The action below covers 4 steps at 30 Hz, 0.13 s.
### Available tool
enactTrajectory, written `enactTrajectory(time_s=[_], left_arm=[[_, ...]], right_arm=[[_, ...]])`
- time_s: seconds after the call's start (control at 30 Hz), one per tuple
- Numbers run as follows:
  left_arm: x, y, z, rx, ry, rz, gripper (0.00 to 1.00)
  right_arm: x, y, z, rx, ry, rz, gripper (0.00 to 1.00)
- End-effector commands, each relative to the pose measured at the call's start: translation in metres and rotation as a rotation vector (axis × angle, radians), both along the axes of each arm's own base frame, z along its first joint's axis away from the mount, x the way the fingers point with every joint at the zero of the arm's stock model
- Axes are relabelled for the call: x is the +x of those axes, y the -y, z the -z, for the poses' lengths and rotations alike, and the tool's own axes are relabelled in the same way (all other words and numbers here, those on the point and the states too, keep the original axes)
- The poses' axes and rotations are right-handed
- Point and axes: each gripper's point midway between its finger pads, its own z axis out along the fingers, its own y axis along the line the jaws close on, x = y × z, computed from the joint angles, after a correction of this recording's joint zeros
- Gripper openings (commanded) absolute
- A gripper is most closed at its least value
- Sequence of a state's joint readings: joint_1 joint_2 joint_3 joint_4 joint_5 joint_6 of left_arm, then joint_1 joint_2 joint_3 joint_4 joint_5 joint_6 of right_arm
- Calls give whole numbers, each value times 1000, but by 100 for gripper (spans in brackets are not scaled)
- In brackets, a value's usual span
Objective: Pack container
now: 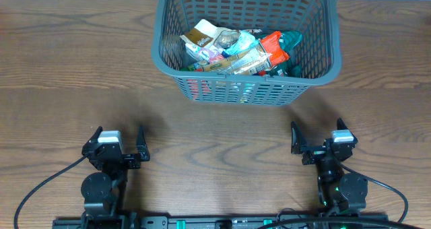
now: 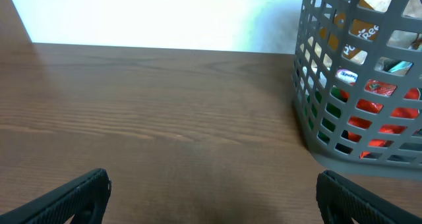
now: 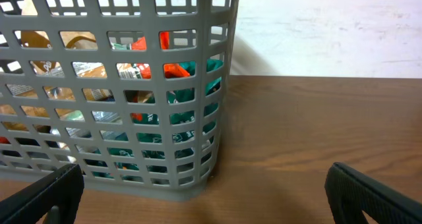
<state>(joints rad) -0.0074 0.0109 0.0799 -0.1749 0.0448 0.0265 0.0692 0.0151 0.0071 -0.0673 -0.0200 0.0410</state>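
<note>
The container (image 1: 316,67) is a large dark grey lattice basket at the back middle of the table. It holds several snack packets (image 1: 236,50) in brown, white, red and teal. It also shows in the left wrist view (image 2: 316,105) and the right wrist view (image 3: 198,85). My left gripper (image 1: 121,145) is open and empty near the front left, well short of the basket; its fingers frame bare wood in the left wrist view (image 2: 211,191). My right gripper (image 1: 316,141) is open and empty at the front right, in front of the basket; the right wrist view (image 3: 204,191) shows the same.
The wooden table (image 1: 54,74) stretches to the left and right of the basket. A white wall (image 2: 145,13) stands behind the table's far edge. Cables (image 1: 40,185) run from the arm bases at the front.
</note>
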Motion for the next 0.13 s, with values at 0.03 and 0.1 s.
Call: enactTrajectory(time_s=[0.03, 0.1], left_arm=[[0, -2, 12, 7, -25, -9, 98], [0, -2, 12, 7, -25, -9, 99]], right_arm=[[0, 1, 1, 10, -4, 5, 99], [0, 1, 1, 10, -4, 5, 99]])
